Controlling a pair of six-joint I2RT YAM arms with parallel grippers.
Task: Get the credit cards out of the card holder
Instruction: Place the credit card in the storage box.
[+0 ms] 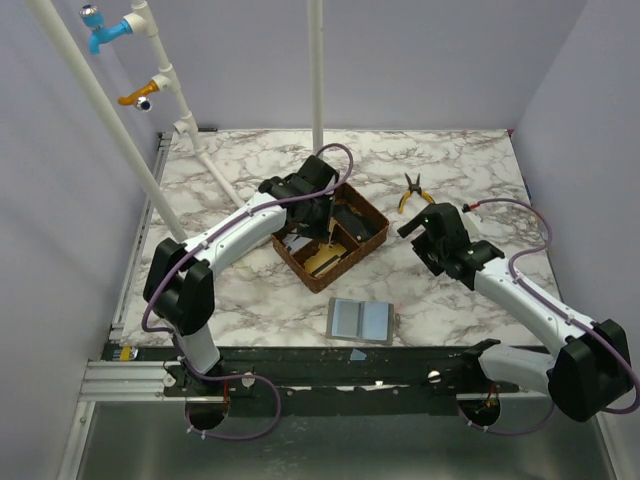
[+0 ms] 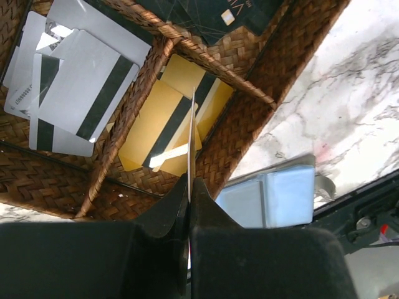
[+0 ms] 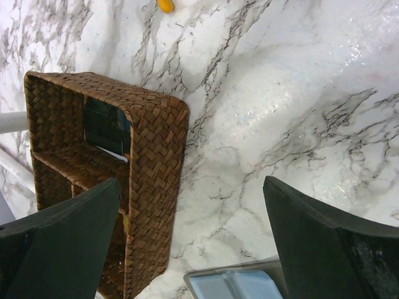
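The card holder (image 1: 360,320) lies open on the marble near the front edge, its pale blue inside up; it also shows in the left wrist view (image 2: 274,196) and the right wrist view (image 3: 230,288). My left gripper (image 2: 190,184) hangs over the woven tray (image 1: 372,240), shut on a thin credit card (image 2: 191,137) seen edge-on above the gold cards (image 2: 156,124). Grey striped cards (image 2: 87,87) lie in the neighbouring compartment. My right gripper (image 3: 192,184) stands open over bare marble, right of the tray (image 3: 156,156), with nothing between its fingers.
Dark cards (image 2: 212,12) fill the tray's third compartment. Yellow-handled pliers (image 1: 412,190) lie behind the right gripper (image 1: 430,235). White pipes (image 1: 150,60) rise at the back left, with another (image 1: 317,70) at the back centre.
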